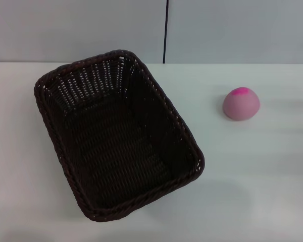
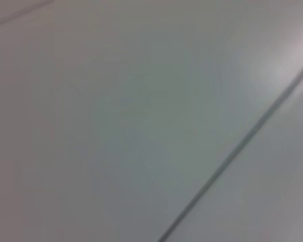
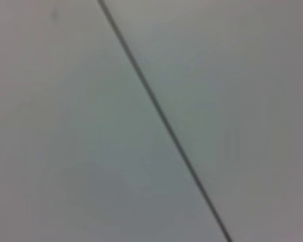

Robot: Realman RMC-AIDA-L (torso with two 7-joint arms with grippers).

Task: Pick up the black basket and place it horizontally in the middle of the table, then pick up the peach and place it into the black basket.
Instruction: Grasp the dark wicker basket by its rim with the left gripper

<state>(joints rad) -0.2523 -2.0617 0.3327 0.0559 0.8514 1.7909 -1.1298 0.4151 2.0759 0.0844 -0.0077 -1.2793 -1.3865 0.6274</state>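
Observation:
The black basket (image 1: 116, 136) stands upright and empty on the white table (image 1: 252, 171), left of the middle in the head view, turned at a slant with one short end toward the far edge. The peach (image 1: 241, 104), pale pink with a magenta patch on top, sits on the table to the right of the basket, well apart from it. Neither gripper nor arm shows in the head view. Both wrist views show only a plain grey surface with a thin dark line across it.
A grey wall with a dark vertical seam (image 1: 166, 30) rises behind the table's far edge. White tabletop lies between the basket and the peach and in front of the peach.

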